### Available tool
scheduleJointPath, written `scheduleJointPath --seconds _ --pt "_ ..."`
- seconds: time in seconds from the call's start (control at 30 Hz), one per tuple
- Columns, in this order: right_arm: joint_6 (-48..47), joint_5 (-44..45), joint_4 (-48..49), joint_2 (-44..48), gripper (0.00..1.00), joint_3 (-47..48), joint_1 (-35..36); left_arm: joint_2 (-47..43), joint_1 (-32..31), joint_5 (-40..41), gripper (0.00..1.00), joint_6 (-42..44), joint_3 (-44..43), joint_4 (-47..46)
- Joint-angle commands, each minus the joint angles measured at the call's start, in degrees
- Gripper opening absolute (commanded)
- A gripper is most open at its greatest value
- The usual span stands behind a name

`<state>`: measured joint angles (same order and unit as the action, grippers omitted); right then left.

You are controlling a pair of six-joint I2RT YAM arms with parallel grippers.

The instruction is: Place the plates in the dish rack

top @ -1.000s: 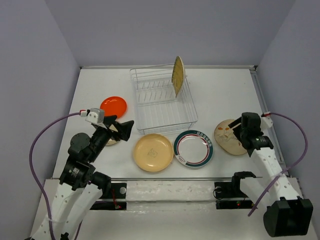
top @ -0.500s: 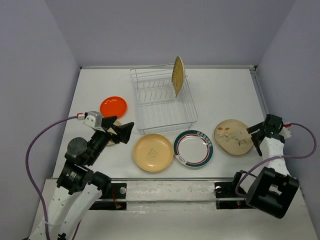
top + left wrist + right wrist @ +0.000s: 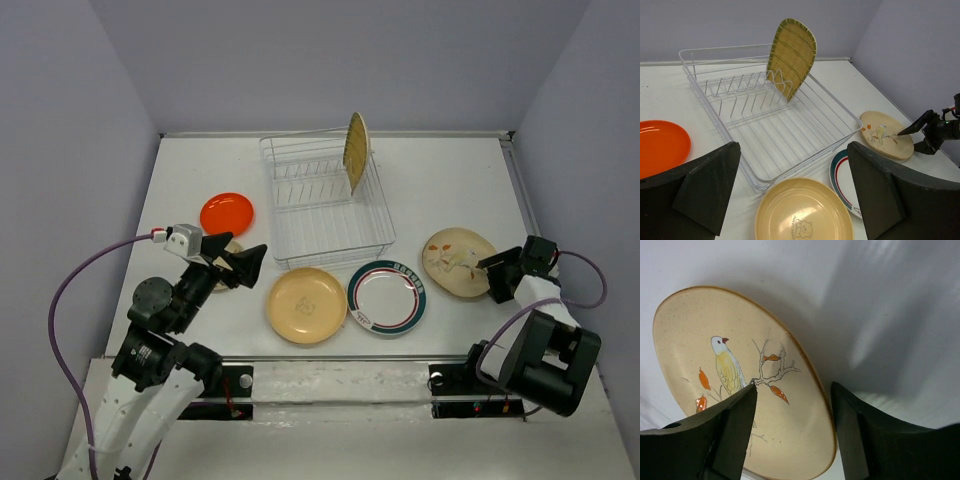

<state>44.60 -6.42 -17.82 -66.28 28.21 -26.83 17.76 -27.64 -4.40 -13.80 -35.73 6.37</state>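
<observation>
Top external, right gripper (image 3: 490, 271) reached floral plate (image 3: 452, 258)

Plates: 6 counted.
- 1 stood upright in dish rack (image 3: 327, 205): ribbed yellow-green plate (image 3: 355, 150).
- 5 lay flat on table (image 3: 440, 180): orange plate (image 3: 227, 213) at 9 o'clock, beige plate (image 3: 232, 244) (sliver only seen), tan-yellow plate (image 3: 306, 305) and teal-rimmed plate (image 3: 387, 297) at 6 o'clock, cream bird plate (image 3: 459, 263) at 3 o'clock.

Dish racks: 1, at 12 o'clock.

Grippers: 2, left gripper (image 3: 243, 262) and right gripper (image 3: 490, 268).
</observation>
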Motion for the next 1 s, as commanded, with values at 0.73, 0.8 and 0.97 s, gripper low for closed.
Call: scheduleJointPath --seconds 0.73,0.8,0.97 --pt "1.37 -10.73 35.40 -17.06 0.07 -2.45 0.11 5.62 1.01 -1.05 0.99 0.09 -2.24 -1.89" --pt "1.02 -8.19 34.62 -11.88 0.07 -2.81 0.11 5.97 1.10 -1.22 0.99 0.00 -2.16 -1.89" --pt "-3.45 2.26 21.63 9.10 0.07 3.93 1.33 7.20 1.36 -1.49 0.99 -0.52 -2.16 -2.06"
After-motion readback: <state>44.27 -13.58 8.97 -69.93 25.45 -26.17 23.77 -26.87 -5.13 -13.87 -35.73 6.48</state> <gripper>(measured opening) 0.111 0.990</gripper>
